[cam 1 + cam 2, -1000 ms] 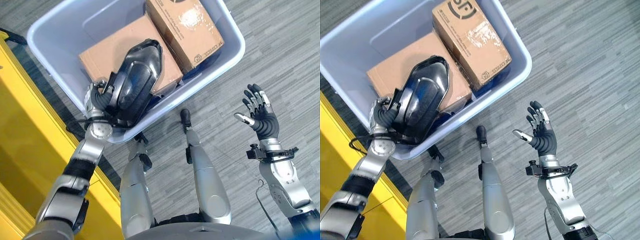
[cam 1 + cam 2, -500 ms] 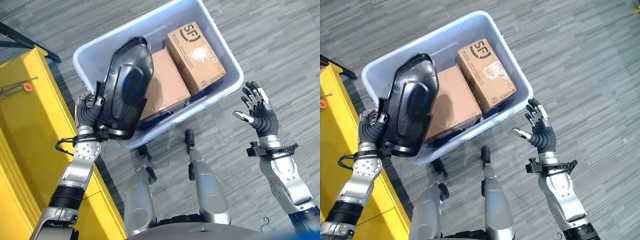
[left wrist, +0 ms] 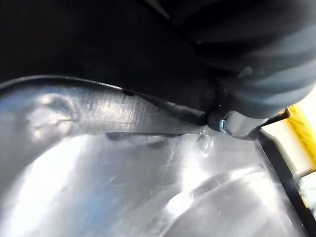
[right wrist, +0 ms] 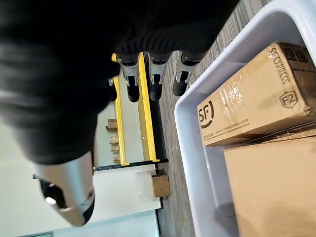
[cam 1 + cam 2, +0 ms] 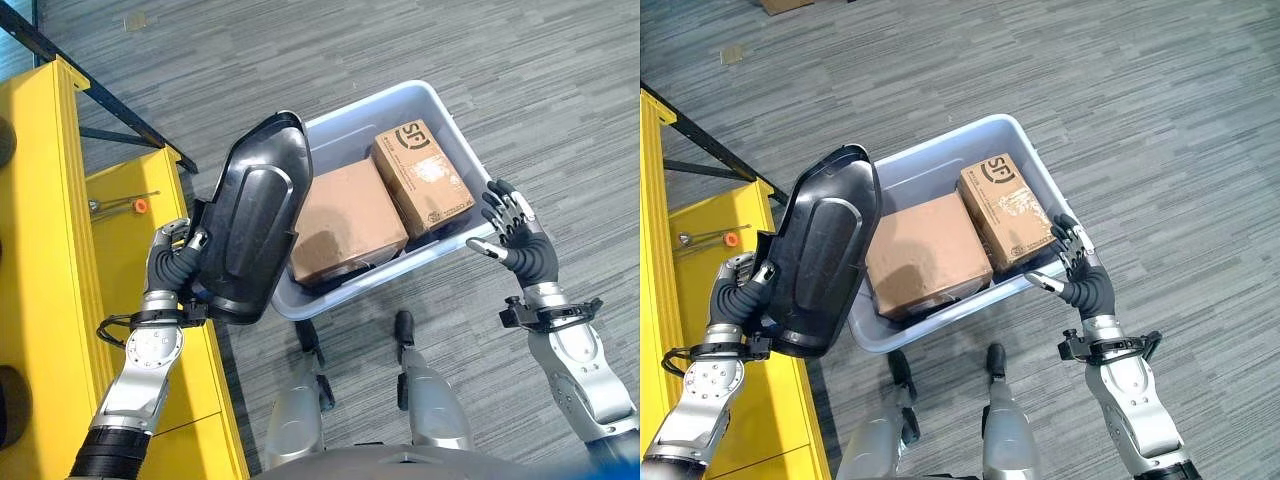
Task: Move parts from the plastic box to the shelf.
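Observation:
My left hand (image 5: 172, 262) is curled round the lower edge of a large glossy black moulded part (image 5: 249, 218) and holds it upright in the air, between the yellow shelf (image 5: 60, 260) and the pale blue plastic box (image 5: 352, 128). The same black part (image 3: 123, 187) fills the left wrist view from very close. Two cardboard boxes lie in the plastic box: a plain one (image 5: 345, 218) and a smaller printed one (image 5: 421, 176). My right hand (image 5: 518, 240) hangs open beside the plastic box's right corner, holding nothing.
The yellow shelf runs along the left, with a small orange-tipped tool (image 5: 125, 204) on one level and a black frame bar (image 5: 60, 52) behind it. Grey striped floor (image 5: 560, 90) surrounds the box. Farther yellow racks (image 4: 143, 103) show past my right fingers (image 4: 155, 81).
The camera has pulled back, so the whole scene shifted. My left hand has lifted the black part out of the box toward the yellow shelf. My right hand stays open.

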`<state>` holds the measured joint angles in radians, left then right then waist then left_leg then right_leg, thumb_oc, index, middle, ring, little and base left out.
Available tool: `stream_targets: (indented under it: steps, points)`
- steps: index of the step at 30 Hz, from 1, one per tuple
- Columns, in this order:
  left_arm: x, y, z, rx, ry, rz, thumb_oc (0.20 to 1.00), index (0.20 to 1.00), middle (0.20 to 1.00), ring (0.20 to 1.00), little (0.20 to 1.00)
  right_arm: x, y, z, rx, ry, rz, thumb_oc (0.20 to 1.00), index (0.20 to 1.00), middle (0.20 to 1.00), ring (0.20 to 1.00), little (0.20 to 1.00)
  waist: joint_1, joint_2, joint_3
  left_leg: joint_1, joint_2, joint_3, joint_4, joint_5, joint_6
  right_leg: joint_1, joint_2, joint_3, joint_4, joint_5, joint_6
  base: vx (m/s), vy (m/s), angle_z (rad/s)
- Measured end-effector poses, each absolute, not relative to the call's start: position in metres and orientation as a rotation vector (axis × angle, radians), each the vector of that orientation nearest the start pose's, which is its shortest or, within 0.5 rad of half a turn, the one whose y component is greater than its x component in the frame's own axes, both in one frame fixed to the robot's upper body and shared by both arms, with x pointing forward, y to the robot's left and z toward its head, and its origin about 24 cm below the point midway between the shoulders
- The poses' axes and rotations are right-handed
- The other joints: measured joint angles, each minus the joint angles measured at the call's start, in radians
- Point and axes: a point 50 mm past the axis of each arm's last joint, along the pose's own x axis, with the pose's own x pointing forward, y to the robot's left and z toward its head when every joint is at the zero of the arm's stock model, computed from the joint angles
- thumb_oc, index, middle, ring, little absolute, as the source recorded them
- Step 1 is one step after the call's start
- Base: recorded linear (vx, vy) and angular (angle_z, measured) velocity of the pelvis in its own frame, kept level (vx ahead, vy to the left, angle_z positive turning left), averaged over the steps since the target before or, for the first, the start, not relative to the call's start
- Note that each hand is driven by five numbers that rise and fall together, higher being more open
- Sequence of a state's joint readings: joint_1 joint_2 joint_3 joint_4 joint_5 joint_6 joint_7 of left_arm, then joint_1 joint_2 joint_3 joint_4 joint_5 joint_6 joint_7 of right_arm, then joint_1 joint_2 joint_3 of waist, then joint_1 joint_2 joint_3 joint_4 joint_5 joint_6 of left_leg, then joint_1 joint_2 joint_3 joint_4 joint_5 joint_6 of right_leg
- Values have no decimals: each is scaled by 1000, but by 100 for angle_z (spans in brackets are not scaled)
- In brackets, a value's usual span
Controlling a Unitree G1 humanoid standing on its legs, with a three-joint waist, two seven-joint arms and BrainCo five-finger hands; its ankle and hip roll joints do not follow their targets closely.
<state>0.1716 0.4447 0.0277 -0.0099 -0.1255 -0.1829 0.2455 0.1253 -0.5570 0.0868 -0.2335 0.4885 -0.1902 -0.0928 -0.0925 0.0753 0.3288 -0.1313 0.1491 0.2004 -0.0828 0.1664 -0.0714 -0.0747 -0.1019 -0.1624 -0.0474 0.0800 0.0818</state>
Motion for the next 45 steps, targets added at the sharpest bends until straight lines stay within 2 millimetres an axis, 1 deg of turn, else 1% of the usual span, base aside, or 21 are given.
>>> stream_targets:
  steps: [3, 9, 10, 12, 14, 15, 16, 19, 21, 23, 24, 26, 27, 28, 31, 34, 37, 41, 43, 44, 45]
  points:
    - [199, 254, 40, 304, -9, 221, 200, 200, 200, 200, 200, 229, -214, 102, -33, -241, 96, 1000, 1000, 1000, 1000, 1000, 42, -1, -53, 18, 12, -35, 12, -10, -7, 25, 14, -23, 33, -36, -12, 12, -203, 41]
    - [183, 261, 28, 251, 68, 230, 200, 200, 200, 200, 200, 233, -212, 102, -37, -237, 122, 1000, 1000, 1000, 1000, 1000, 74, -6, -82, 41, 53, -102, 15, -8, -26, 87, 57, -84, 41, -63, -33, -77, -236, 35]
    - [180, 256, 24, 205, 81, 229, 200, 200, 200, 200, 200, 231, -212, 98, -45, -218, 128, 1000, 1000, 1000, 1000, 1000, 78, -2, -87, 22, 62, -157, 26, -13, -57, 104, 78, -136, 48, -80, -50, -104, -89, 73]
    - [177, 252, 19, 169, 94, 232, 200, 200, 200, 200, 200, 226, -212, 91, -58, -187, 129, 1000, 1000, 1000, 1000, 1000, 110, 10, -87, 8, 80, -192, 18, -21, -53, 120, 103, -182, 62, -91, -74, -145, -100, 84]
    - [181, 250, 17, 154, 101, 218, 200, 200, 200, 200, 200, 226, -212, 91, -78, -189, 128, 1000, 1000, 1000, 1000, 1000, 119, 2, -90, -26, 93, -144, 26, -110, -27, 122, 101, -242, 73, -106, -100, -172, -76, 105]
    - [182, 249, 16, 153, 105, 210, 200, 200, 200, 200, 200, 227, -212, 92, -84, -192, 126, 1000, 1000, 1000, 1000, 1000, 111, -9, -88, -29, 95, -117, 36, -122, -32, 119, 80, -265, 69, -113, -114, -210, -82, 126]
    - [183, 249, 9, 149, 133, 201, 200, 200, 200, 200, 200, 228, -212, 92, -86, -192, 123, 1000, 1000, 1000, 1000, 1000, 117, -22, -81, -36, 93, -22, 82, -119, -8, 125, 42, -324, 59, -105, -134, -165, -115, 100]
    - [179, 247, 0, 136, 175, 194, 200, 200, 200, 200, 200, 226, -213, 93, -77, -199, 114, 1000, 1000, 1000, 1000, 1000, 108, -71, -86, 6, 36, -22, 333, -132, -48, 159, -47, -395, 23, -72, -116, -132, -81, 94]
    - [180, 244, 0, 124, 173, 190, 200, 200, 200, 200, 200, 222, -219, 90, -86, -182, 95, 1000, 1000, 1000, 1000, 1000, 95, -49, -99, 48, 48, -33, 406, -157, -31, 157, -67, -429, 58, -86, -98, -27, 5, 76]
    - [184, 246, 4, 135, 154, 189, 200, 200, 200, 200, 200, 221, -219, 88, -82, -173, 97, 1000, 1000, 1000, 1000, 1000, 76, -33, -104, 57, 34, -42, 343, -163, -25, 125, -62, -407, 107, -111, -54, -52, 110, 68]
    - [192, 248, 11, 139, 123, 187, 200, 200, 200, 200, 200, 220, -217, 85, -69, -161, 102, 1000, 1000, 1000, 1000, 1000, 82, -52, -101, 51, 21, -53, 299, -172, -37, 108, -67, -391, 107, -83, -82, -82, 256, 59]
    - [196, 242, 10, 121, 123, 175, 200, 200, 200, 200, 200, 217, -222, 77, -30, -136, 54, 1000, 1000, 1000, 1000, 1000, 71, -71, -115, 52, 6, -39, 404, -273, 30, 116, -103, -454, 111, -82, -73, -13, 286, 73]
    - [192, 241, 7, 120, 133, 168, 200, 200, 200, 200, 200, 213, -222, 74, -24, -118, 50, 1000, 1000, 1000, 1000, 1000, 63, -61, -125, 81, 5, -37, 361, -313, 1, 120, -109, -469, 134, -74, -54, 2, 256, 69]
    - [188, 242, 6, 120, 144, 165, 200, 200, 200, 200, 200, 213, -223, 74, -25, -116, 53, 1000, 1000, 1000, 1000, 1000, 47, -48, -137, 98, 2, -48, 294, -330, 6, 119, -112, -477, 144, -77, -35, -72, 321, 52]
    - [186, 248, 9, 169, 148, 150, 200, 200, 200, 200, 200, 211, -222, 69, 3, -100, 36, 1000, 1000, 1000, 1000, 1000, 51, -101, -148, 97, -80, -91, 258, -294, 43, 120, -188, -464, 170, -46, -26, -72, 282, 67]
    - [180, 261, 12, 207, 153, 177, 200, 200, 200, 200, 200, 212, -215, 65, 22, -89, 64, 1000, 1000, 1000, 1000, 1000, 79, -105, -157, 95, -108, -156, 249, -260, 85, 108, -216, -449, 224, -24, -25, -72, 321, 72]
    - [178, 272, 18, 267, 148, 194, 200, 200, 200, 200, 200, 214, -210, 64, 26, -85, 85, 1000, 1000, 1000, 1000, 1000, 113, -125, -168, 89, -138, -188, 233, -242, 89, 137, -226, -459, 191, -5, -2, -29, 204, 47]
    - [178, 269, 17, 344, 154, 163, 200, 200, 200, 200, 200, 216, -207, 59, 52, -67, 72, 1000, 1000, 1000, 1000, 1000, 128, -112, -163, 74, -193, -210, 255, -252, 107, 160, -283, -477, 223, 3, 13, -60, 333, 52]
    - [184, 261, 18, 376, 138, 121, 200, 200, 200, 200, 200, 214, -204, 53, 59, -31, 75, 1000, 1000, 1000, 1000, 1000, 100, -91, -167, 59, -189, -235, 275, -259, 127, 149, -311, -429, 324, 27, 8, -130, 263, 89]
    - [189, 262, 22, 389, 118, 121, 200, 200, 200, 200, 200, 215, -199, 53, 64, -30, 99, 1000, 1000, 1000, 1000, 1000, 88, -95, -163, 76, -203, -268, 255, -219, 169, 82, -314, -294, 422, 39, -19, -70, 289, 80]
    - [195, 262, 28, 405, 96, 114, 200, 200, 200, 200, 200, 213, -193, 50, 74, -19, 123, 1000, 1000, 1000, 1000, 1000, 70, -89, -155, 78, -199, -315, 228, -191, 177, 41, -230, -100, 466, -75, 4, -81, 256, 100]
